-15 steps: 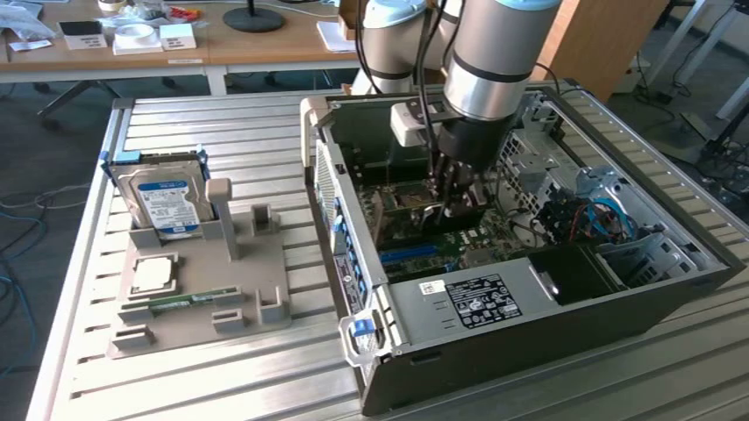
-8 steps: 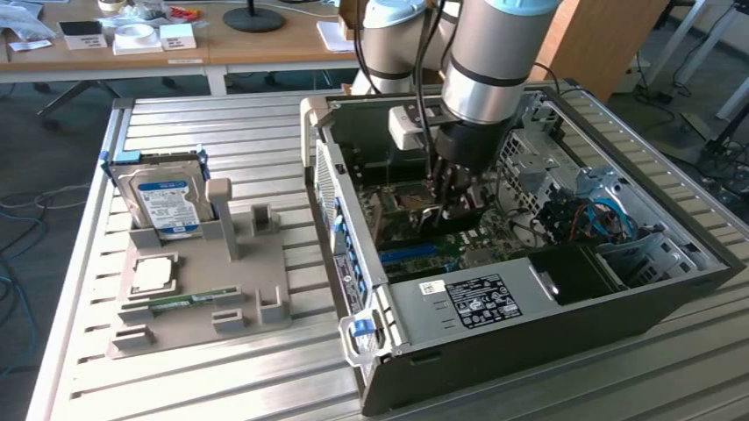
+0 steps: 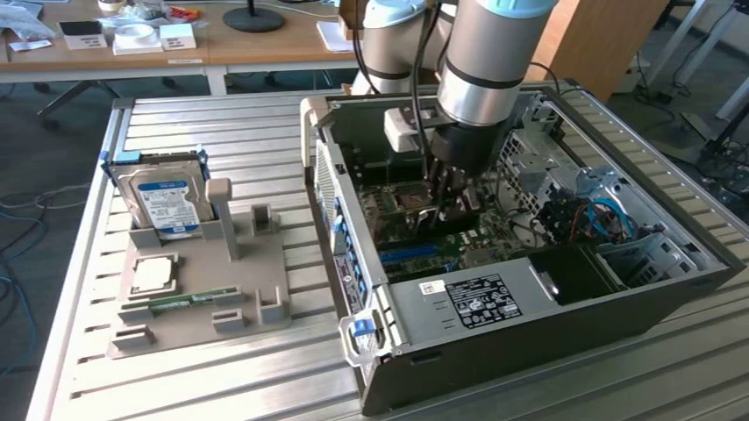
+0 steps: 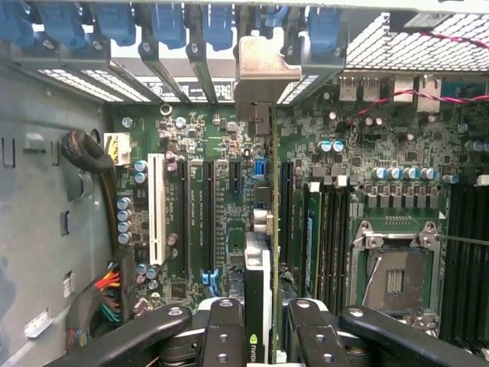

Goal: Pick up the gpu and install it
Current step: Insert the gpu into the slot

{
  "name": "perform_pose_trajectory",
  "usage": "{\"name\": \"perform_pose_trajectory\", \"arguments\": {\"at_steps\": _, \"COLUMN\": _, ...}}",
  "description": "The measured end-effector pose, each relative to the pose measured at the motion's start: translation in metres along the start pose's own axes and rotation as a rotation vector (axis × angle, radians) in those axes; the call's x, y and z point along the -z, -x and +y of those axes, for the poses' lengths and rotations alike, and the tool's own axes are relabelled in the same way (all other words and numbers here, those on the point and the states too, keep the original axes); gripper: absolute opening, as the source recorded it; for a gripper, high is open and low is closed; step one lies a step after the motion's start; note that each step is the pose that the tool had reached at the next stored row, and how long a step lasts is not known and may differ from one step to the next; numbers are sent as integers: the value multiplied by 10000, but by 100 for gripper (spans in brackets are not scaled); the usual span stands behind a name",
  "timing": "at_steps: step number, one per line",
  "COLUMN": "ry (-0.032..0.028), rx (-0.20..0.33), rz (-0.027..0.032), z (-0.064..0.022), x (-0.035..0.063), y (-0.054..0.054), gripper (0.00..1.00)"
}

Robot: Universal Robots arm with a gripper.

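While tool (image 4: pixel 267 325) clamps gpu (image 4: pixel 257 294) over motherboard (image 4: pixel 191 130), NVIDIA logo (image 4: pixel 252 352) visible.

**Case at centre-right, parts holder at left**

The slatted table (image 3: pixel 175 386) carries the open computer case (image 3: pixel 527 342) across the centre and right of the exterior frame, with a parts holder (image 3: pixel 252 289) beside it at left. On the holder, the hard drive (image 3: pixel 164 202) stands toward the top and the memory stick (image 3: pixel 175 304) lies lower down. Inside the case, the gripper (image 3: pixel 451 206) hangs over the motherboard (image 3: pixel 404 246). The gpu (image 4: pixel 258 298) stands on edge between its fingers (image 4: pixel 221 329), in line with the expansion slots (image 4: pixel 208 222). A desk (image 3: pixel 234 48) sits behind, upper left.
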State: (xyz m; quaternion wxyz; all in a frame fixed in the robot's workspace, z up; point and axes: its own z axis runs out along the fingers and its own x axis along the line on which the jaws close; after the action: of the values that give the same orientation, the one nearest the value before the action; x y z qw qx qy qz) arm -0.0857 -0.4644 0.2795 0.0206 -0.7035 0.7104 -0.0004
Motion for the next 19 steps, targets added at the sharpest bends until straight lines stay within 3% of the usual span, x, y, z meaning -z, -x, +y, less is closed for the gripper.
{"name": "perform_pose_trajectory", "arguments": {"at_steps": 19, "ry": 1, "rx": -43, "rz": 4, "z": 51, "x": -72, "y": -3, "gripper": 26}}
